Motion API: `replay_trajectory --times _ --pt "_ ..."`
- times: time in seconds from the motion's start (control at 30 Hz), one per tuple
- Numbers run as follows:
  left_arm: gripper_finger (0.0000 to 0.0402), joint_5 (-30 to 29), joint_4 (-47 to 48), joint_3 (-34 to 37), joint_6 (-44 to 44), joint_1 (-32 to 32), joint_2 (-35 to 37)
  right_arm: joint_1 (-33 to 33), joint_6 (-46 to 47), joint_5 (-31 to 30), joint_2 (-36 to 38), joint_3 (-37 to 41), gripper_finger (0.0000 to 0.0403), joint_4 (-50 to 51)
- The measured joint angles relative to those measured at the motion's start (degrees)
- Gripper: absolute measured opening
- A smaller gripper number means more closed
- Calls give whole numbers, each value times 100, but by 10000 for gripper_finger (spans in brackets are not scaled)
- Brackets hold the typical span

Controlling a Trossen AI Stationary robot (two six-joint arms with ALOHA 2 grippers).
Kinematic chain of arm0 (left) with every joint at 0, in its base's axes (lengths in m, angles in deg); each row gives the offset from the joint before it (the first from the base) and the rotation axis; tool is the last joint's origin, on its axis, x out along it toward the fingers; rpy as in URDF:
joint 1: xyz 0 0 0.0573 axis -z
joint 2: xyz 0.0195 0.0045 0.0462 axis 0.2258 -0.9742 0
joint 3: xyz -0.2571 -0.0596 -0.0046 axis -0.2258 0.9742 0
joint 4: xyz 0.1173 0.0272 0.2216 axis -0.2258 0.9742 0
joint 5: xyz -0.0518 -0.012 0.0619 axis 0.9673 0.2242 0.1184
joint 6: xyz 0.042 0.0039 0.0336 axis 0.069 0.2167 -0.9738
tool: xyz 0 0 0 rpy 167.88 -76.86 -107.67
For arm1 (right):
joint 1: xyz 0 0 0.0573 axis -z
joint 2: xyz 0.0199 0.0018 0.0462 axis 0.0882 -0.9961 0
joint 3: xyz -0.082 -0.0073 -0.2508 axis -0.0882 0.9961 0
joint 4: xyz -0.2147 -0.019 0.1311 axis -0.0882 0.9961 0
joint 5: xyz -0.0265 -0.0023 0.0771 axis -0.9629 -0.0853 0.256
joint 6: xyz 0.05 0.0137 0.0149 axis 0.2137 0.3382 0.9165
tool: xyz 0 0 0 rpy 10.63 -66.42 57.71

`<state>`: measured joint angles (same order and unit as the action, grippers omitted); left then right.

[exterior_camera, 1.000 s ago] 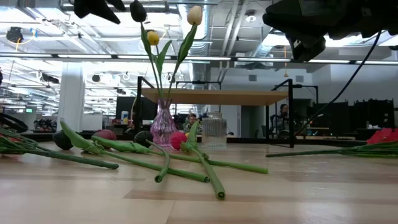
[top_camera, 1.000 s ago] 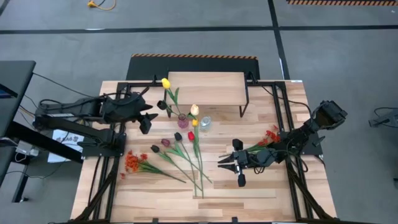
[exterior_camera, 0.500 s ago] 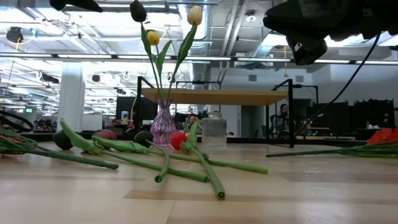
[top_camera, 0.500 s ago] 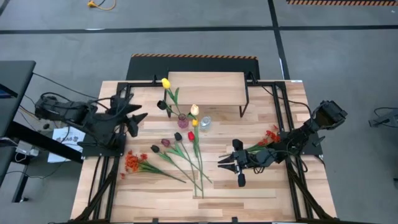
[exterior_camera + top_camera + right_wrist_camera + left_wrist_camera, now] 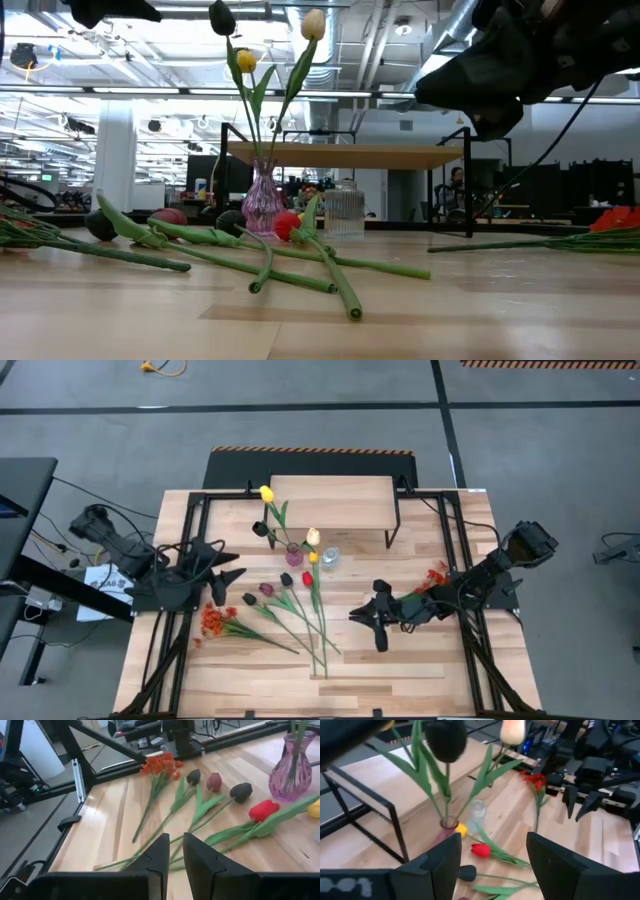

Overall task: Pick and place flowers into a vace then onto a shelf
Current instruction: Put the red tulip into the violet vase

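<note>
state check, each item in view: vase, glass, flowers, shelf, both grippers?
pink vase: upright on the table, three tulips in it
clear glass: upright, empty
loose tulips: lying flat on the table
orange spray: lying flat, near the left gripper
red spray: lying by the right arm
shelf: top bare
left gripper: open, empty
right gripper: shut, empty

The plank table carries the shelf, standing at its far edge on black legs. A pink vase and a clear ribbed glass stand just in front. Loose tulips lie at centre, an orange spray on the left, a red spray on the right.
</note>
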<state>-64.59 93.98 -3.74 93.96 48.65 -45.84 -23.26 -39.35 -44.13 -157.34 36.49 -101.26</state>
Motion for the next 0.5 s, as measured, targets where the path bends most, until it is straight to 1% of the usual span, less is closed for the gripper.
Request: replay_trajectory --times 0.13,0.27,0.37,0.43,0.5 --pt "213 -257 -168 8 -8 291 -116 -19 129 -6 0 0 48 -7" --pt "213 -315 -403 9 -13 491 -272 -19 526 -372 -52 -77 48 189" --pt "213 -315 -626 10 -137 548 -393 -15 705 -517 -309 -428 48 642" --pt "213 -281 -731 10 -248 574 -444 -2 710 -492 -604 -851 48 902" --pt "213 -261 -817 10 -393 578 -497 46 713 -472 -879 -1294 48 1370"
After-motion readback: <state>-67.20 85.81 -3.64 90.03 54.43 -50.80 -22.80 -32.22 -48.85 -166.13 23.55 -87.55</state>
